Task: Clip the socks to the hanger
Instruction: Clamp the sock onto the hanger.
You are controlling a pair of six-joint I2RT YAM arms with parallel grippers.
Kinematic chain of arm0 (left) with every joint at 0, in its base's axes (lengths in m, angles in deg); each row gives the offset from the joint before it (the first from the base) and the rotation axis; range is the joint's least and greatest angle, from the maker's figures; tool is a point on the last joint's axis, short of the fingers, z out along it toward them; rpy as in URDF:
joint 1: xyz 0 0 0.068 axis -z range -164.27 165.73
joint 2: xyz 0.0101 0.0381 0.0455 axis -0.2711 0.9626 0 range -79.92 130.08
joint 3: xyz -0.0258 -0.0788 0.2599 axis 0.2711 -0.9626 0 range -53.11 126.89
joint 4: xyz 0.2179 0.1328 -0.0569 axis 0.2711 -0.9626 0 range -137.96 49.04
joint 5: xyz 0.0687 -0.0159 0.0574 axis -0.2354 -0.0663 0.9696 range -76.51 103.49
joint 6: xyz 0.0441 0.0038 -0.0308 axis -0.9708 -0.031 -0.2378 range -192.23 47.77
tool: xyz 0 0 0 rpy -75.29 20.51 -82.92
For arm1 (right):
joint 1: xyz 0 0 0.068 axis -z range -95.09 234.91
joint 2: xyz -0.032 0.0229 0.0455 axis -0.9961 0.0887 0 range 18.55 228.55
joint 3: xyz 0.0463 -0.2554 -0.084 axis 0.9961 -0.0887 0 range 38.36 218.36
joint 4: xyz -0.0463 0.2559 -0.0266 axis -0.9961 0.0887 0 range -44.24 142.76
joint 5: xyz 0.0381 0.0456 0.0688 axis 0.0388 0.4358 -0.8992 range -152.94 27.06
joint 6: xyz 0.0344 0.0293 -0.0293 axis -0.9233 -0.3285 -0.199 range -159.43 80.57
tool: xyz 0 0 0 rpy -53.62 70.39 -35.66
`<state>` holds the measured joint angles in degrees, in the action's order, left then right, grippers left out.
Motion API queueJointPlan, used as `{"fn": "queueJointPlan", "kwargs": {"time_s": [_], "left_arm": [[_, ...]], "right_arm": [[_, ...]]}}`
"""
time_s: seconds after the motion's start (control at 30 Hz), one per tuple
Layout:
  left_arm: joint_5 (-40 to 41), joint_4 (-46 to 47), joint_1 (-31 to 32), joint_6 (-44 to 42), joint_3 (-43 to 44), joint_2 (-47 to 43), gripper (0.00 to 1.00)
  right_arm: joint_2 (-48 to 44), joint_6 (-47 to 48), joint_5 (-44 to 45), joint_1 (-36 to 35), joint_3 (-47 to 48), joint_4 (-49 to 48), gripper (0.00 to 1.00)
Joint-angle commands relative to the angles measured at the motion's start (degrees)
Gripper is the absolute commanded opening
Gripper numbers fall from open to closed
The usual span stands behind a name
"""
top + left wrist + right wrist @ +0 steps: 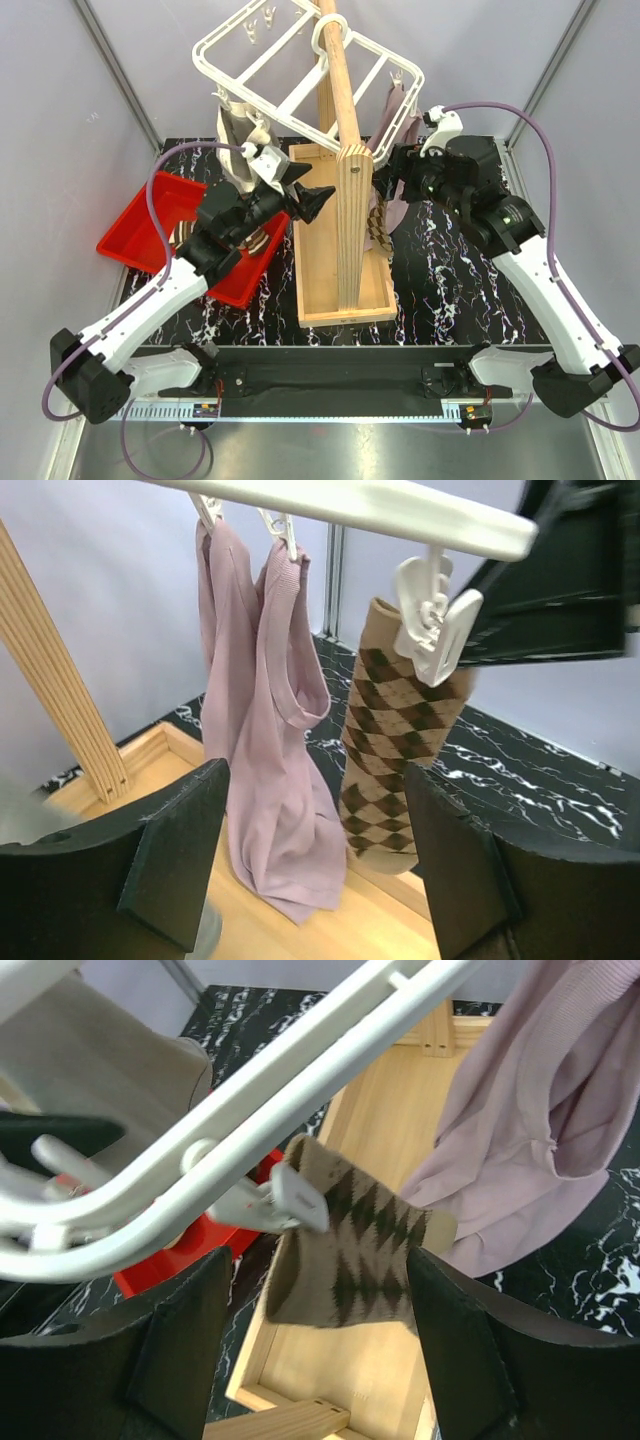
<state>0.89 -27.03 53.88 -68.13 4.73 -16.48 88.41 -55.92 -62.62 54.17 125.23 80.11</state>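
Observation:
The white hanger (300, 60) hangs on the wooden pole. In the left wrist view a mauve sock (265, 730) and a brown-and-cream checkered sock (400, 750) hang from its bar (380, 505); a white peg (430, 620) grips the checkered sock's top. My left gripper (315, 860) is open and empty, a little short of these socks. My right gripper (320, 1350) is open and empty, just beside the same checkered sock (360, 1250) and its peg (295, 1195). From above, the left gripper (310, 200) is left of the pole and the right gripper (395, 170) right of it.
A wooden pole (340, 70) rises from a wooden tray base (340, 290) in the middle. A red bin (140, 225) with more socks sits at the left. A pale beige sock (238, 130) hangs from the hanger's left side. Grey walls enclose the black marbled table (450, 290).

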Motion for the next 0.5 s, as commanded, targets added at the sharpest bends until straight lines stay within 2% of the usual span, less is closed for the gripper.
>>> {"fn": "queueJointPlan", "kwargs": {"time_s": [0.0, 0.07, 0.2, 0.3, 0.47], "left_arm": [[-6.5, 8.6, -1.3, -2.0, 3.9, 2.3, 0.73], [-9.5, 10.8, -1.7, -2.0, 4.7, 4.3, 0.7], [-19.3, 15.5, -1.8, -0.5, 6.0, 7.3, 0.57], [-22.4, 14.0, -1.8, -0.6, 9.7, 9.8, 0.55], [-26.9, 12.8, -1.3, 0.4, 15.1, 11.8, 0.33]], "right_arm": [[-3.2, 2.1, -4.1, -0.1, 1.5, -0.8, 0.76], [-3.6, 3.0, -5.5, -0.1, 2.9, 0.0, 0.76], [-4.8, 3.5, -7.2, -0.1, 3.8, 1.4, 0.77], [-6.0, 3.8, -6.9, -0.1, 3.5, 2.5, 0.78], [-8.8, 4.0, -5.6, -0.1, 1.2, 3.2, 0.79]]}}
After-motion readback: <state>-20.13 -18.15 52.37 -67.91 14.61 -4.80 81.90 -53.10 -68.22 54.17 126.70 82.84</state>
